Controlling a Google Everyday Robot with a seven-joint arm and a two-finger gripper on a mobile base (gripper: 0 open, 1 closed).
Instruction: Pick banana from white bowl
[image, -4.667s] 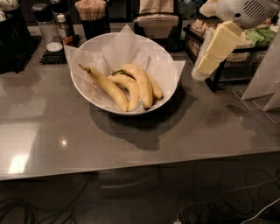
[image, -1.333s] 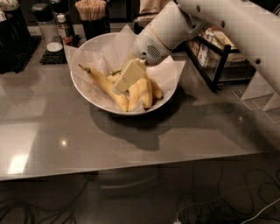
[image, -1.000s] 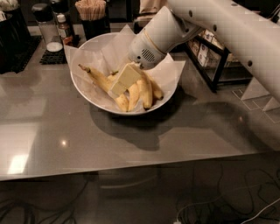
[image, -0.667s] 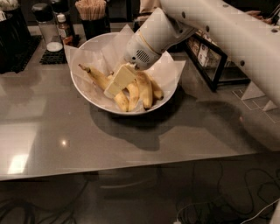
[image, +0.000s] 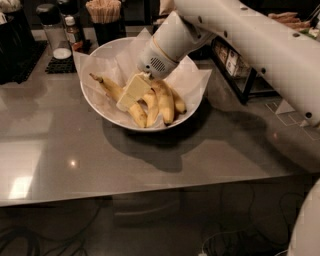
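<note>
The gripper (image: 128, 97) is down inside the white bowl (image: 98, 106), tip low on the left of the pile, and it is partly open, but whether it is holding anything I cannot tell. It lies right across the long banana (image: 107, 86), hiding that one's middle; the stem pokes out up-left and the far end shows below the tip. The other bananas (image: 165, 102) sit just beside it on the right, fanned toward the near rim. Crinkled paper (image: 120, 56) stands above the rim at the back and sides. Bare grey table (image: 150, 170) spreads ahead and left, up to the front edge. Behind, it's crowded: a cup of sticks (image: 104, 12), a shaker (image: 51, 29), a black mat (image: 61, 65). A dark rack (image: 234, 64) is close on the right. The arm (image: 250, 40) runs off the frame at top and right.
</note>
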